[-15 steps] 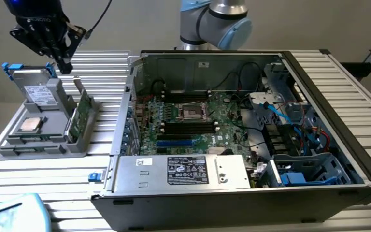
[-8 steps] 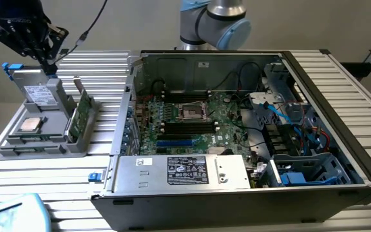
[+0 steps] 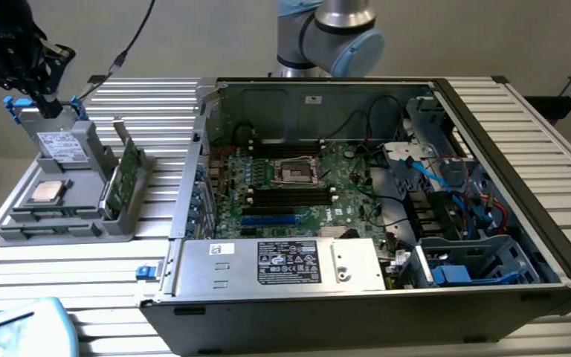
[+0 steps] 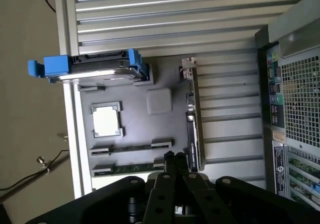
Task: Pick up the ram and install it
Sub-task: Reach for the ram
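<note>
**Arm.** We list the arm's grey-and-blue joint (image 3: 330, 33) behind the open computer case (image 3: 484, 297). Its wrist reaches out to the exterior view's left, over the far end of the grey parts tray (image 3: 27, 230). There the gripper (image 3: 47, 100) points downward above the blue-framed drive (image 3: 57, 141), which stands upright in the tray.

**Claw.** In the wrist view we see the two black fingers (image 4: 169, 165) pressed together with no gap between them and nothing held. Their tips sit high up, well away from the ram (image 4: 192, 119). They touch neither it nor the tray.

**Ram.** We enter one green stick, standing on its long edge in a holder across the tray's near end. The wrist view shows it edge-on. It is outside the case, well apart from the motherboard (image 3: 305, 208).

**Other contents.**
- A square silver processor chip (image 3: 47, 192) lies flat in a tray recess, between the drive and the tray's near end.
- Long black slots (image 3: 288, 197) run across the motherboard on either side of the processor socket (image 3: 296, 172).
- A silver power supply (image 3: 280, 264) sits at the case's near edge.
- Tray and case both rest on the slatted table (image 3: 68, 268).
</note>
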Available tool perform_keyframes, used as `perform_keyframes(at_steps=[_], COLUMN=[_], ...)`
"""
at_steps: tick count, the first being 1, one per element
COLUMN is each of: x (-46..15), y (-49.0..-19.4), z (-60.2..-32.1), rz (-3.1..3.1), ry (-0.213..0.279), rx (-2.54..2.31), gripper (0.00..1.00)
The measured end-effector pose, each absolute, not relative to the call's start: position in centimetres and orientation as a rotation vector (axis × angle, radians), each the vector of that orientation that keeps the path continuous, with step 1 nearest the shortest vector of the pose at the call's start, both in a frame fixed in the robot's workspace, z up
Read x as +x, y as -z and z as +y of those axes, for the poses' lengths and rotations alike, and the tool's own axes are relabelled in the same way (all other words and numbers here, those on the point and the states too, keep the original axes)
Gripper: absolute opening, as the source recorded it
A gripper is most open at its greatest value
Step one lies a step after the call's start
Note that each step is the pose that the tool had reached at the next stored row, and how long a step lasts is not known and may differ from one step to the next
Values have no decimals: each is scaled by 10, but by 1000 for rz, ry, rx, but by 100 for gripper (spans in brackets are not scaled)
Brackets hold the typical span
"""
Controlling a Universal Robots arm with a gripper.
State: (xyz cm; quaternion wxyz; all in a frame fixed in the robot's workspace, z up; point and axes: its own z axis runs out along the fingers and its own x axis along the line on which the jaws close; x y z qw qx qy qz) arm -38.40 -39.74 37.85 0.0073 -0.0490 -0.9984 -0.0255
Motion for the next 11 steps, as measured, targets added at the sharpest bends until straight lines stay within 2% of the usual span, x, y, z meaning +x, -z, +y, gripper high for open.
perform_keyframes(at_steps=[11], x=[-416], y=[-377], z=[-412], rz=[-3122], ry=[79], rx=[-144], gripper=[11])
